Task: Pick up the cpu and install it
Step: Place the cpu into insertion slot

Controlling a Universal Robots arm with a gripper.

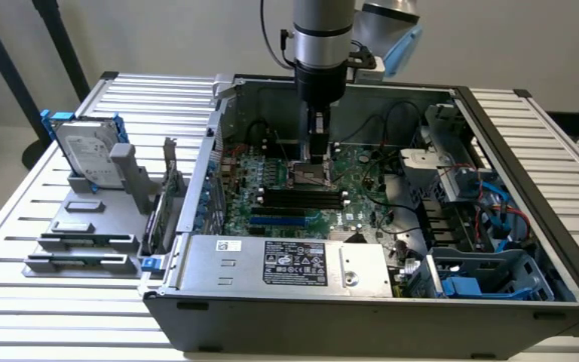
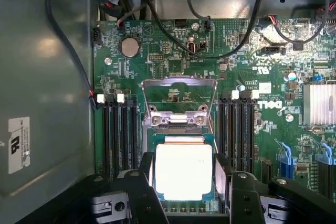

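Wrist view has the gripper [image 2: 182, 162] pinching the cpu [image 2: 183, 174] by two opposite edges, with the black fingers [image 2: 145, 184] snug against it and barely any slack. The chip is a flat, shiny silver square with a thin green rim. Just beyond the fingertips the bare-metal socket frame [image 2: 178, 95] stands flipped open, and dark RAM slots [image 2: 118, 135] flank either side
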